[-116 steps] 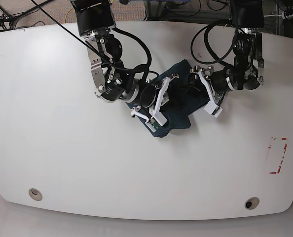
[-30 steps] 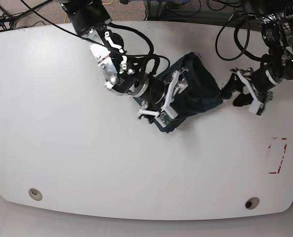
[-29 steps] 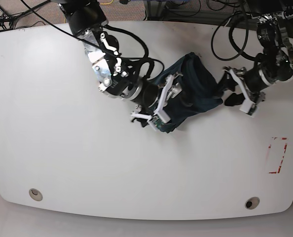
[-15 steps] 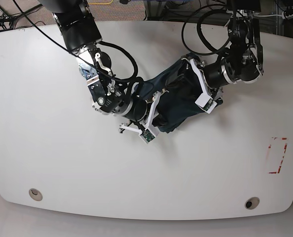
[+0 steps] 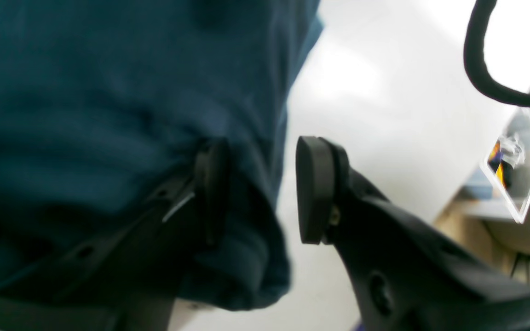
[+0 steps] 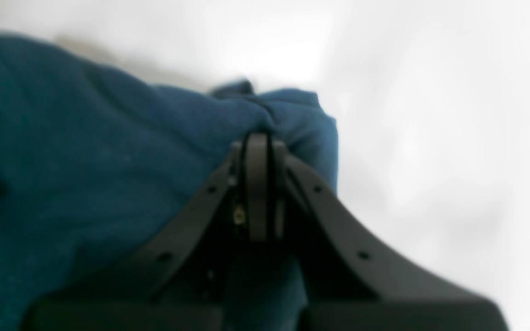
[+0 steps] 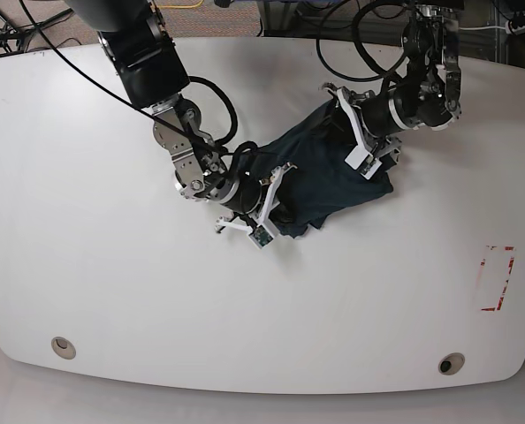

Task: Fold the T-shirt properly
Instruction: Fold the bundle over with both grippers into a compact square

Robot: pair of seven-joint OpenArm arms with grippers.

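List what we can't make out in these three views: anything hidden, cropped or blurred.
- Base view: the T-shirt is bunched, so sleeves, collar and fold state are unreadable; both arms cover its ends.
- Base view: the right gripper is too small to read its jaws.
- Left wrist view: the left gripper has a gap between its pads; the inner finger presses into blurred cloth, so grip is unclear.
- Right wrist view: the right gripper is shut on cloth; the pinched layers are hidden.

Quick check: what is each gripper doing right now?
Left gripper: open, jaws astride an edge of the T-shirt.
Right gripper: shut on the T-shirt.
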